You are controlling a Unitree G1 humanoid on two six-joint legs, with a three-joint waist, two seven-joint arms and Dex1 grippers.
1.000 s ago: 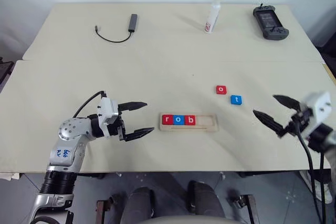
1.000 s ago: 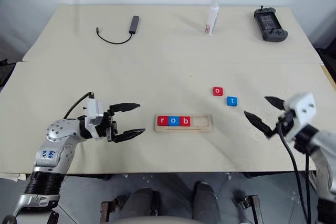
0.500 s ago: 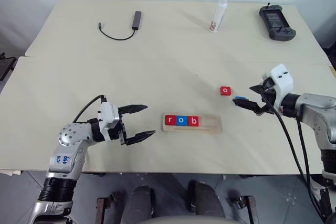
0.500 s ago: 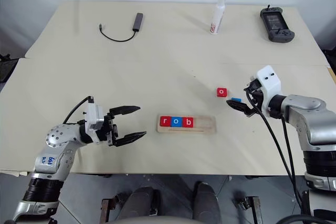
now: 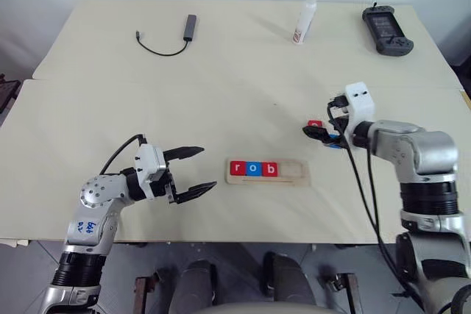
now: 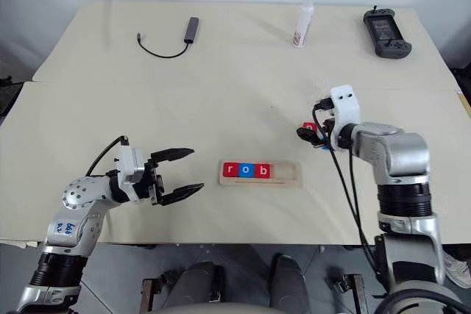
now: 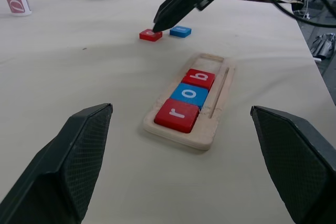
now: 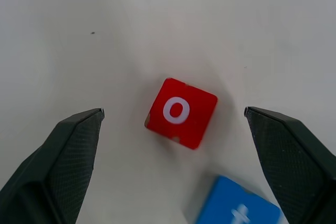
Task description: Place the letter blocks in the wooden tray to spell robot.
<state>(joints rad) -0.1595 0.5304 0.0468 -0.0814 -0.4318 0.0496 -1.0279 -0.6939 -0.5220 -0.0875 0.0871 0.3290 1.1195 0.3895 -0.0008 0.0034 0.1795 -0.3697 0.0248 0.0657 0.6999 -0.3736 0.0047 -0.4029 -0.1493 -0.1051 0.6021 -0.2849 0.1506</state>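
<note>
1. The right end effector point(image 8: 173, 124) stands wide open over the red o block point(image 8: 181, 113), which lies flat and skewed between its fingers; in the head views the fingers partly hide this block.
2. The blue t block point(image 8: 236, 211) lies just beside the o block, cut off at the frame edge.
3. The wooden tray point(image 5: 297, 172) runs left-right on the tabletop point(image 5: 221, 93), holding r, o, b point(image 5: 253, 169) at its left end.
4. The left end effector point(image 5: 193, 170) hovers wide open and empty, left of the tray.
5. Since a second ago, the right end effector has swung in from the tabletop's right edge to the loose blocks.
</note>
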